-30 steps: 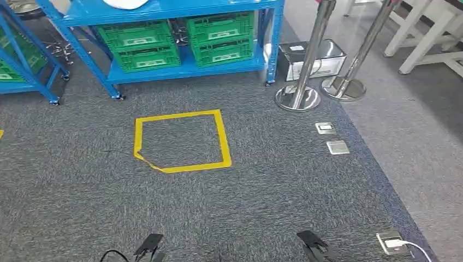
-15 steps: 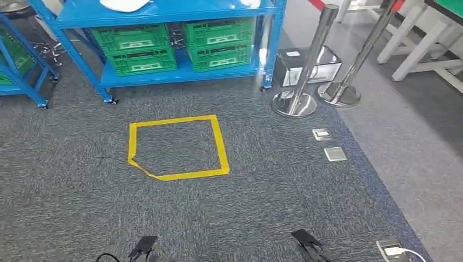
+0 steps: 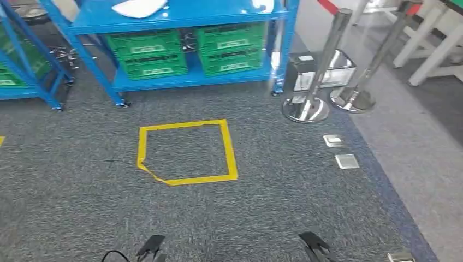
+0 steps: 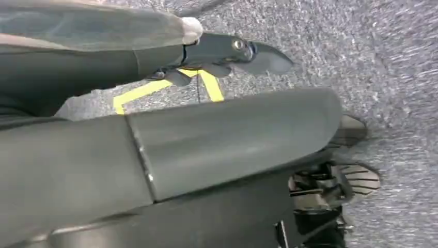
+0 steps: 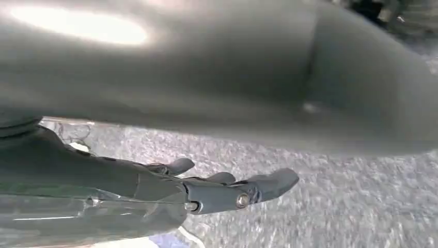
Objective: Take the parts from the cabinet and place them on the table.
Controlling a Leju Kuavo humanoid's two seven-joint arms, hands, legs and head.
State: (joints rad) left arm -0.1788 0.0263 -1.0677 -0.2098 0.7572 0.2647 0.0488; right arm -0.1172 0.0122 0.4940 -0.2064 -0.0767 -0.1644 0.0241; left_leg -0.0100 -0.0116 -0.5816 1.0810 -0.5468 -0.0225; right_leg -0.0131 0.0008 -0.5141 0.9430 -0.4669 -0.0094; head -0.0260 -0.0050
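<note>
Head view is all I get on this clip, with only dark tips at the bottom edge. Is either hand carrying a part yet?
Observer: No. The left wrist view shows the left hand empty, fingers stretched out.
Operator: And the right?
Observer: The right hand is empty too, fingers apart above the carpet.
Operator: Anything near the left hand?
Observer: A corner of the yellow tape square lies on the floor beyond it.

Grey left hand [image 4: 227, 54], dark fingers [image 4: 266, 58], apparently screw-pinned
</note>
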